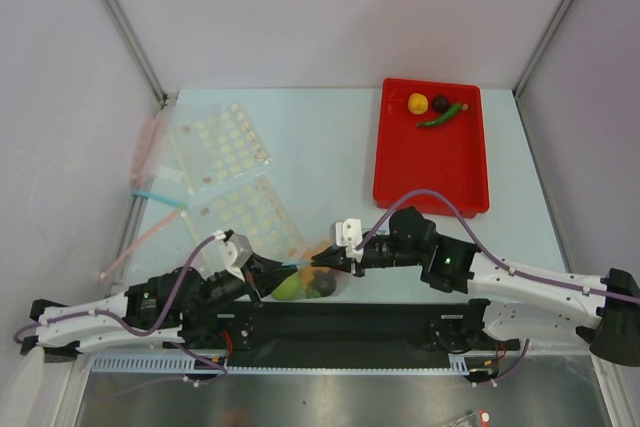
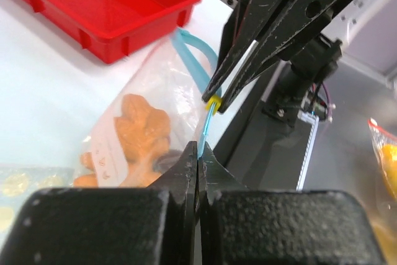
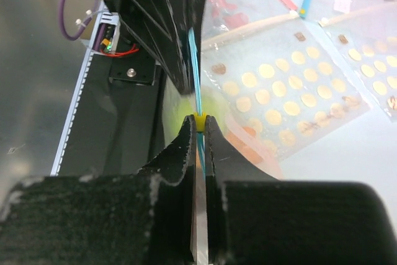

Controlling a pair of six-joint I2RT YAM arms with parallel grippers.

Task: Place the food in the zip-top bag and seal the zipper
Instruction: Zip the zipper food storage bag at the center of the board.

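Nearest the arm bases: left gripper shut tight on the light-blue zipper, pinching the strip edge-on; right gripper just beyond it, jaws clamped on the small yellow slider that rides the same strip; the two fingertip pairs stand close together, strip stretched between them.

Below the strip hangs the zip-top bag, at the near edge of the table between both arms; inside it an orange bunch, a green apple and something dark beside the apple.

Further left: spare clear bags with pink strips, lying flat, untouched.

Far right: red tray holding a yellow piece, a dark purple ball and a green chili; not bagged.

Judgement: sealing step in hand, although three pieces sit outside the bag.

Next move calls for the left to anchor its end firmly while the right draws the slider straight along the strip, keeping it taut and level; which direction closes the mouth cannot be told from here; risk is the floppy plastic bunching or the slider slipping from the pinch.
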